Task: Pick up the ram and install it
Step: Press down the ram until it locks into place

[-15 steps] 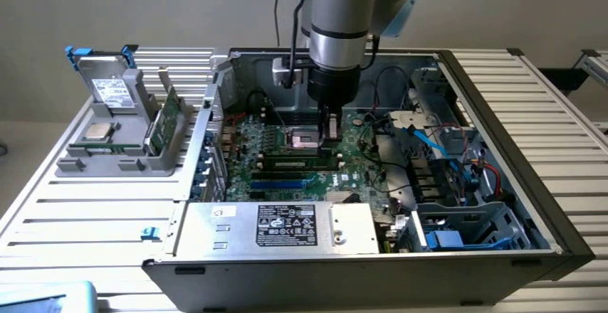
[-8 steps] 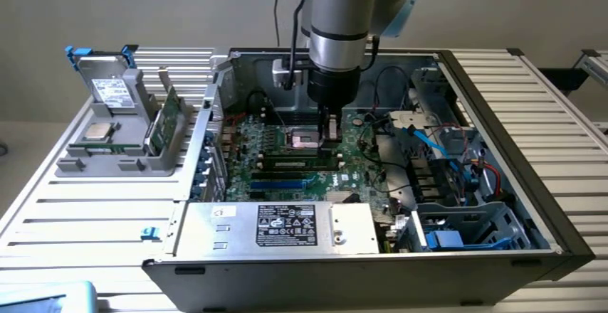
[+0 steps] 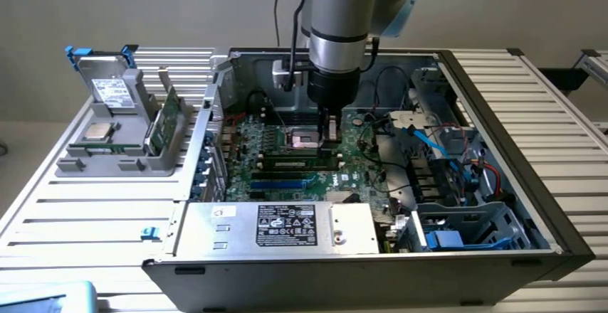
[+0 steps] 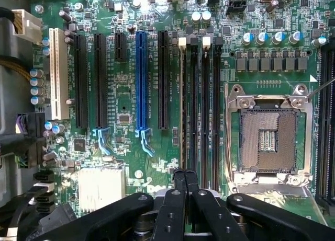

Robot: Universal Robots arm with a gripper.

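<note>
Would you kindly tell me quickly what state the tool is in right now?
Tool: closed, fingertips together over the motherboard; it holds nothing.

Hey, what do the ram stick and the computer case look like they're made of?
The ram, standing in its slot on the motherboard, looks like green fibreglass circuit board with a matte finish; chip detail is too small to tell. The computer case looks like sheet metal, dark painted outside, with bare dull grey panels inside, judging by its thin folded edges.

Even, soft overhead light across open computer case point(image 3: 380, 185); interior falls into shadow. Wrist view bright, glare spot on motherboard point(image 4: 138, 0) edge; end effector point(image 4: 184, 181) links dark, slightly soft close up.
</note>
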